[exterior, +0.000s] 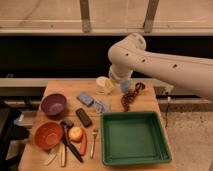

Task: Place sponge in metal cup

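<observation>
A light blue sponge (pixel 85 98) lies on the wooden table (pixel 55 89), left of centre, with a second pale blue block (pixel 101 106) just right of it. The metal cup (pixel 125 87) stands at the back of the table, partly covered by my white arm (pixel 150 60). The arm reaches in from the right and bends down over the back of the table. My gripper (pixel 108 88) hangs beside a white cup (pixel 102 82), between it and the metal cup and a little behind the sponge.
A green tray (pixel 135 137) fills the front right. A brown beaded chain (pixel 131 96) lies by the metal cup. A purple bowl (pixel 53 104), an orange bowl (pixel 48 135), a black remote (pixel 83 117), an apple (pixel 75 133) and cutlery (pixel 93 142) sit on the left.
</observation>
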{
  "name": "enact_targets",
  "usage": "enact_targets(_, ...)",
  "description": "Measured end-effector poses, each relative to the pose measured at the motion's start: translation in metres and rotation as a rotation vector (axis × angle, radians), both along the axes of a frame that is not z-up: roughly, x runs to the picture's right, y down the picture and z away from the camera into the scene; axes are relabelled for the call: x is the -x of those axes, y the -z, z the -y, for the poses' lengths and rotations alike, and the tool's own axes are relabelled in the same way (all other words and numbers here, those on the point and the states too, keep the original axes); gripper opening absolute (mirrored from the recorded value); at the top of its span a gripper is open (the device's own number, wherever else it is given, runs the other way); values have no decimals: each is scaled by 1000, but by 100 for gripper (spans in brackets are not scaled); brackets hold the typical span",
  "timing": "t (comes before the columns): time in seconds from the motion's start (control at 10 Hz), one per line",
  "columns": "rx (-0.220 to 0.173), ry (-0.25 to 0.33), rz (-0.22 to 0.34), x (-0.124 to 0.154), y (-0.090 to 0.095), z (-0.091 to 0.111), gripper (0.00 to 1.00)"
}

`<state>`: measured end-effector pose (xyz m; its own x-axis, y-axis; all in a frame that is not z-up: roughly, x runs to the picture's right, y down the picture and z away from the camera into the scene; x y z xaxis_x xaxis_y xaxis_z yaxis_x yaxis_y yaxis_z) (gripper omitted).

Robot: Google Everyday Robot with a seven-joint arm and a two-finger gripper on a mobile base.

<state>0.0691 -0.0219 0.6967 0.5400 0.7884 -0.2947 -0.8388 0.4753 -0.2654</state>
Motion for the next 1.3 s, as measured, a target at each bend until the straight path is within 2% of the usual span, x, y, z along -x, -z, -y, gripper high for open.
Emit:
enact_targets(0.3,-4,-2,1,0,0,0,80)
enact_targets(0.4,-17,-3,11,3,0,1,80)
enact_targets(0.6,-27,15,38,22,-4,3,80)
enact_targets(0.7,-29,41,55,41,-7,5,80)
enact_targets(0.9,-17,137,82,91,-17,8,80)
enact_targets(1.0,1,195,91,117,-24,9,80)
enact_targets(1.3,119,400,80,186,-56,-8,80)
